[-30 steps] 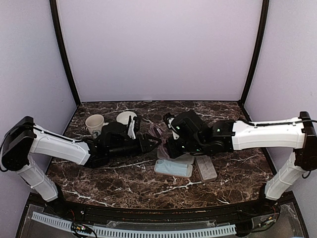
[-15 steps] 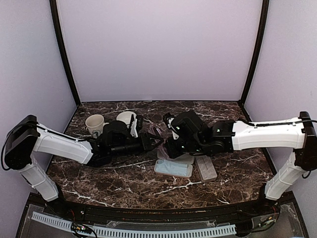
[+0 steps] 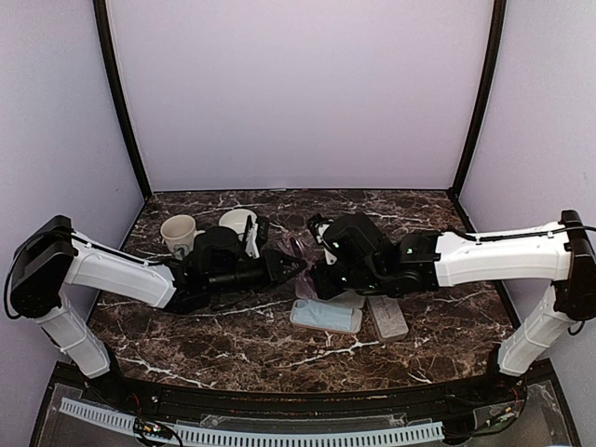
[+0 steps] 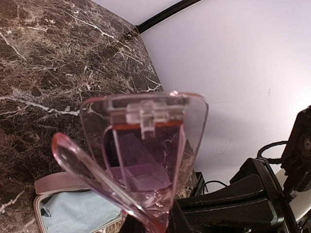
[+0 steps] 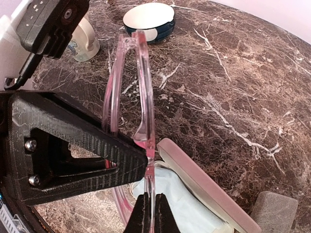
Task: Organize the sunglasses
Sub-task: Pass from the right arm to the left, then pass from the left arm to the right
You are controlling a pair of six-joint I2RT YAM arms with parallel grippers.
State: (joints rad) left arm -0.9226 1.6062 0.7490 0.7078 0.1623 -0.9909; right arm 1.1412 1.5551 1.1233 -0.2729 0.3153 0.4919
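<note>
Sunglasses (image 5: 138,97) stand on edge, long axis pointing toward bowl (image 5: 148,17).

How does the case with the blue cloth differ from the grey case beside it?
The cloth case lies open, light-blue cloth showing; the grey case looks shut. The cloth case lies crosswise in the top view, the grey case points near to far. Both rest flat on the marble table.

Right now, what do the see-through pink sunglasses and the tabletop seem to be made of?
Pink sunglasses: likely hard plastic, tinted, glossy; the table's veins show through them. Tabletop: polished dark marble or a marble-look surface, white veins; cannot tell which.
</note>
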